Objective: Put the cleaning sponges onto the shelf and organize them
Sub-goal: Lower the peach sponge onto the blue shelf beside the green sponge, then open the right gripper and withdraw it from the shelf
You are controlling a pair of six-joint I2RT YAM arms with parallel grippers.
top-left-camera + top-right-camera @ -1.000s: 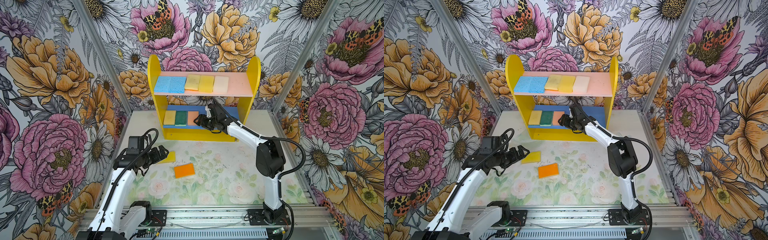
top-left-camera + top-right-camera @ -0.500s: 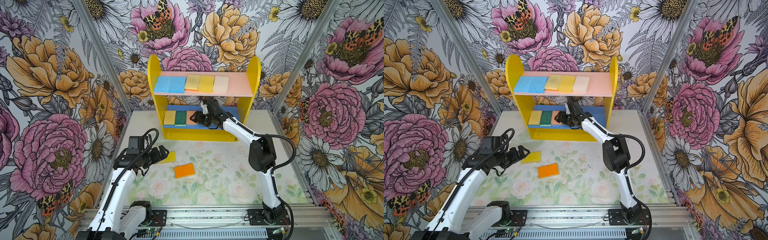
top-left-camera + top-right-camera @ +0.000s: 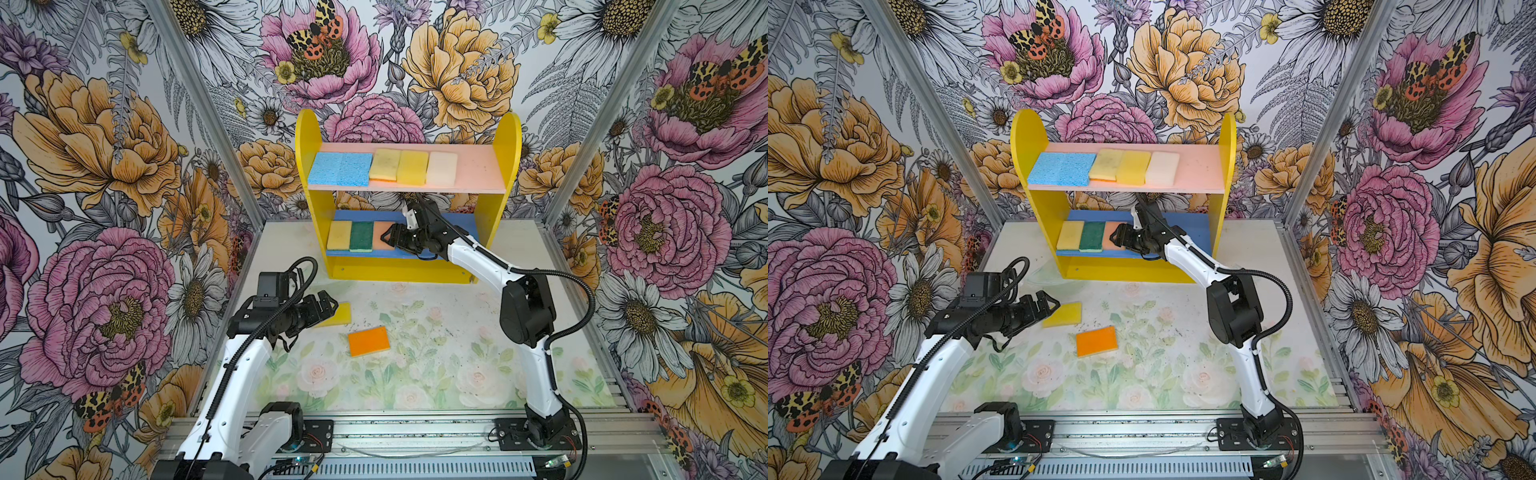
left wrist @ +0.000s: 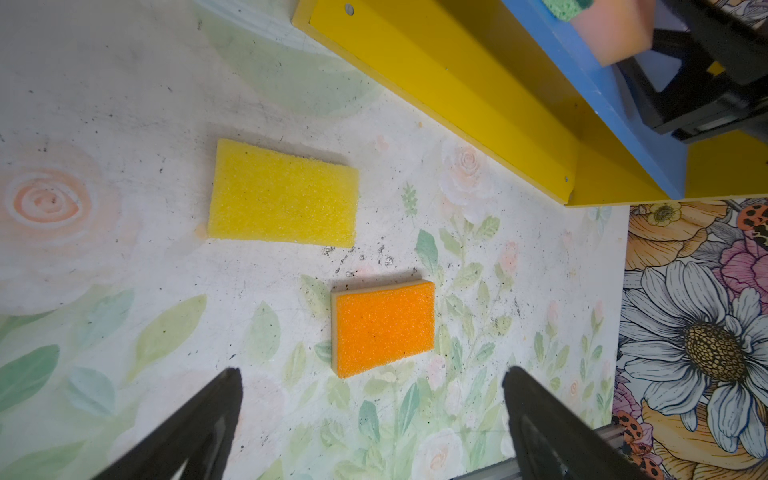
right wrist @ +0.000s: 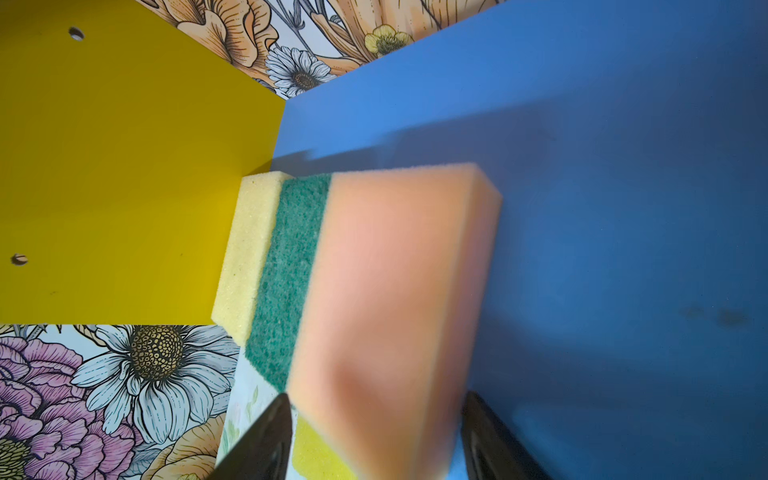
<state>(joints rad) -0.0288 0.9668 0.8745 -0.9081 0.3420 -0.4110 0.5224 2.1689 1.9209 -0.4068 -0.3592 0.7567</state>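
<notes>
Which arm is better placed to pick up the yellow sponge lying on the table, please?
Left: the left fingers hover open close to the yellow sponge, while the right fingers are at the shelf, holding the peach sponge.

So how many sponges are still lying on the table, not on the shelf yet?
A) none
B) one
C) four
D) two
D: only the yellow sponge and the orange sponge lie on the table. The peach sponge is in the right end effector at the lower board of the shelf, where the others rest.
</notes>
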